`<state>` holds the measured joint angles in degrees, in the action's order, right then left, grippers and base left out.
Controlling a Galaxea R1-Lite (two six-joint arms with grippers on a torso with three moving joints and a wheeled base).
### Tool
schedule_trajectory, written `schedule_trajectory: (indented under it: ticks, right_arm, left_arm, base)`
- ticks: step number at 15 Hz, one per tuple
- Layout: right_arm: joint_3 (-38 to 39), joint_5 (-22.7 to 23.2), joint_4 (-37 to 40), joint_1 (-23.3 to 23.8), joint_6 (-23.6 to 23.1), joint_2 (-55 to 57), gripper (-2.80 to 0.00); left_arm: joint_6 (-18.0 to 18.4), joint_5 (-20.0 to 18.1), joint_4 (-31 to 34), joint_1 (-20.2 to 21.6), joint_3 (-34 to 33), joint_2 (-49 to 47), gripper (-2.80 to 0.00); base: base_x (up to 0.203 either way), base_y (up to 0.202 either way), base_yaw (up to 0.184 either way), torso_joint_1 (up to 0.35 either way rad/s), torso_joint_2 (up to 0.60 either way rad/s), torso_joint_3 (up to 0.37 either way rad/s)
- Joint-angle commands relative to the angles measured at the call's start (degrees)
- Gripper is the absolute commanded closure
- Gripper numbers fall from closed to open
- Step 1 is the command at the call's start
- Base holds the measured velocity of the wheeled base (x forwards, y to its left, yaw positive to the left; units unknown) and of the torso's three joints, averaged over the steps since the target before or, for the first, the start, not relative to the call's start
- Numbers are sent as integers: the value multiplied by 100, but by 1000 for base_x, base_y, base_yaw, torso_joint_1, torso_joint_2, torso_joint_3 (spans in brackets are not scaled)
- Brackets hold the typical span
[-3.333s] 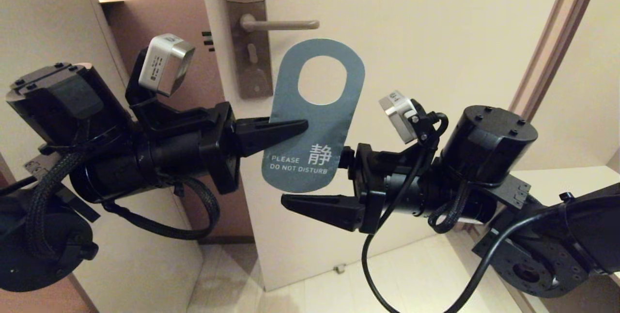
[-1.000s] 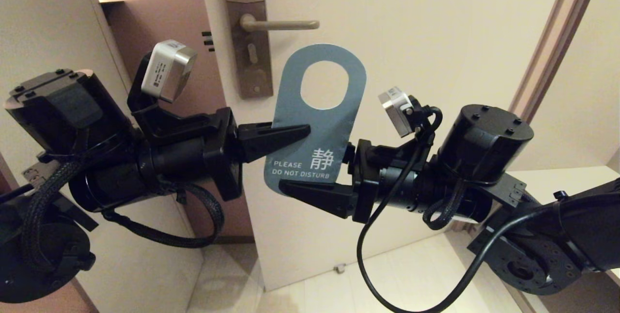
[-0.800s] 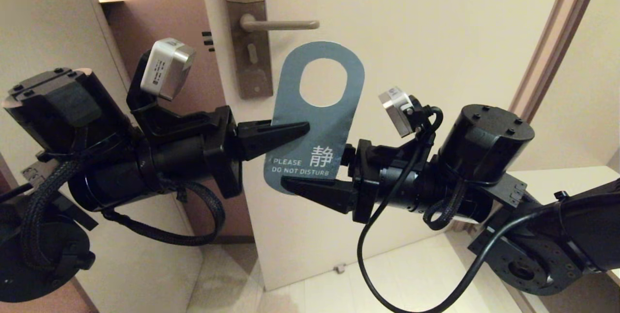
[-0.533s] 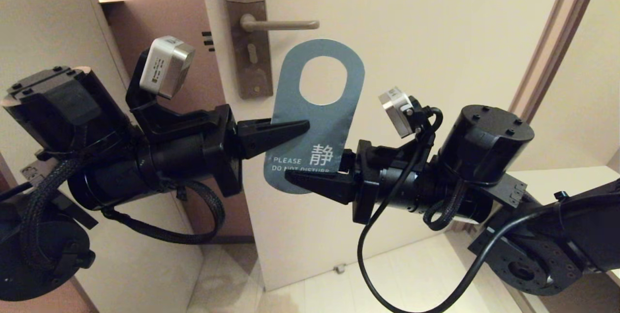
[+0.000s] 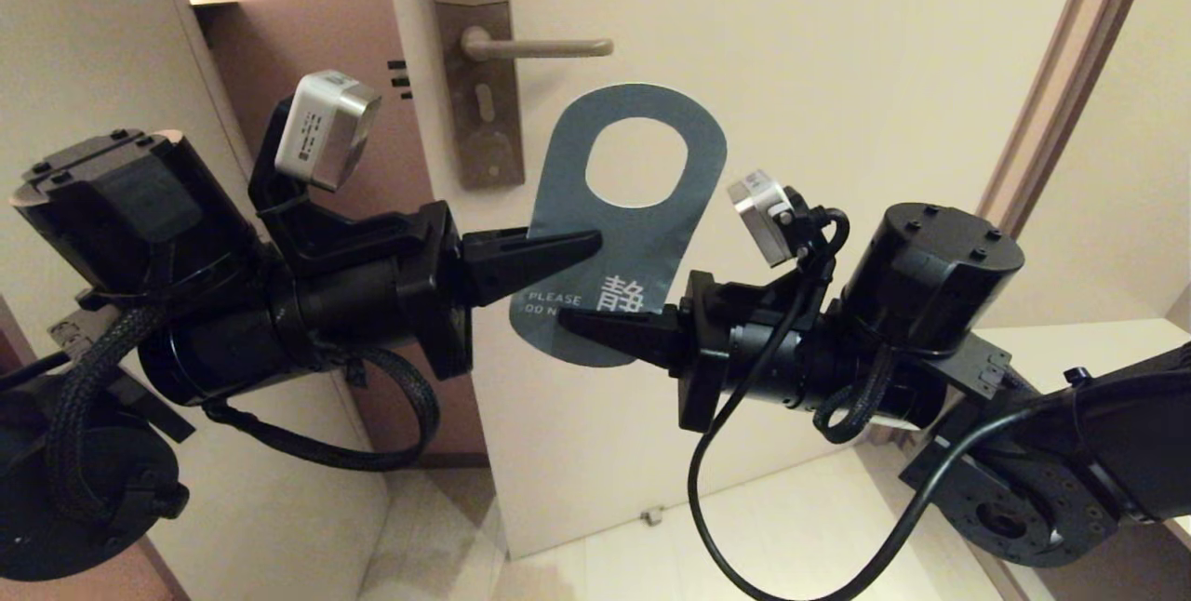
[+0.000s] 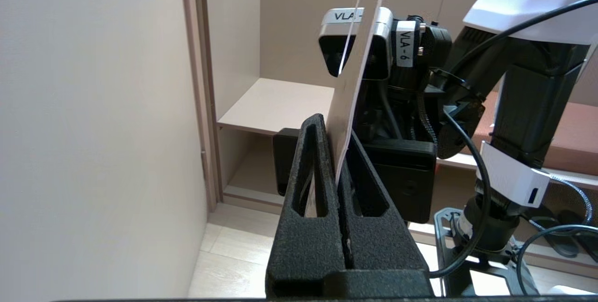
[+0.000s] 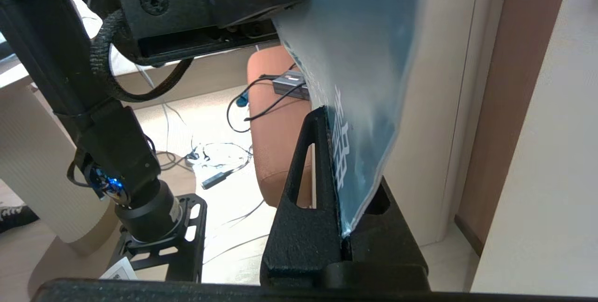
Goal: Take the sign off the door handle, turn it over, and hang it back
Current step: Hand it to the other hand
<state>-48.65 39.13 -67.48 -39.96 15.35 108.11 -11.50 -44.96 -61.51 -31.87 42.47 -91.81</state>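
Sign off the door handle and held up in the air just below and to the right of the lever, clear of it, blue-grey "PLEASE DO NOT DISTURB" face toward the head camera, oval hole uppermost, card tilted a little to the right. Left gripper pinched tight on the card's left edge about halfway down, jaws closed flat on it as the left wrist view shows. Right gripper clamped on the lower edge, across the printed words, hiding part of the lettering; right wrist view shows the card's edge seated between the two closed jaws. Both grips on the card at once, then, a handover pose. First step, removal, done. Turning over not yet done, judging by the blue side facing outward; the white back probably faces the door, though only its pale edge shows in the left wrist view. Left to do: letting go with one gripper, rotating the card so the other face shows outward, then bringing the oval hole over the rounded free end of the lever and sliding it on. Thin card, likely to flex or twist if both grippers pull against each other, so release of one side seems the sensible next move. Lever bare, with nothing hanging on its tall plate.
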Motion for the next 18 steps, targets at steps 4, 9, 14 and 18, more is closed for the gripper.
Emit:
schedule_trajectory:
  ticks: [4,9,14,18]
  right_arm:
    - [13,16,-78,-3,3,18,0]
    - [49,16,-81,-3,-5,18,0]
    - [49,-2,-81,6,-14,-31,0]
    - [66,-60,-81,17,-23,-95,0]
  left_arm:
    - [23,-39,-19,-39,-28,-17,0]
    - [-11,-30,-27,-32,-72,14,-280]
    - [7,255,-20,61,-288,168,-280]
    - [24,312,-19,388,-683,511,-280]
  base:
    - [0,0,0,0,0,0]
    - [0,0,0,0,0,0]
    - [0,0,0,0,0,0]
    - [0,0,0,0,0,0]
